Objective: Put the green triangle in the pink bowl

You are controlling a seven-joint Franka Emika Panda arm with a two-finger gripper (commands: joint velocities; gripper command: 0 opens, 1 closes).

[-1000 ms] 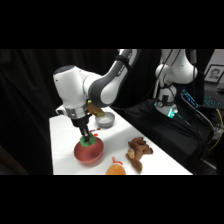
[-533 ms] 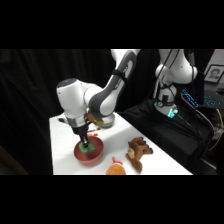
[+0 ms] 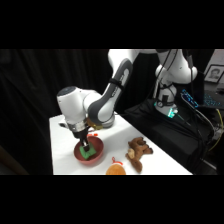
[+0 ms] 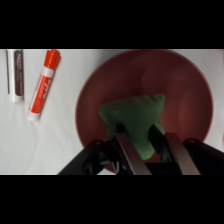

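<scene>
I read the gripper [image 4: 141,145] as closed on the green triangle [image 4: 135,120]; in the wrist view both fingers [image 4: 127,150] press against the block's flanks, with green showing between them; I cannot tell whether the block rests on the bowl floor or hangs just above it.

In the side view the gripper [image 3: 85,148] reaches down inside the rim of the pink bowl [image 3: 97,155], and the green triangle [image 3: 89,153] sits at its tip, within the bowl.

Surroundings: on the white table [image 3: 62,135], a brown plush toy [image 3: 137,151] lies to the bowl's right, apart from it; an orange object [image 3: 116,169] lies near the front edge between them; in the wrist view an orange marker [image 4: 44,84] and a dark marker [image 4: 17,74] lie side by side outside the bowl [image 4: 185,100], clear of the rim; nothing obstructs the fingers.
</scene>
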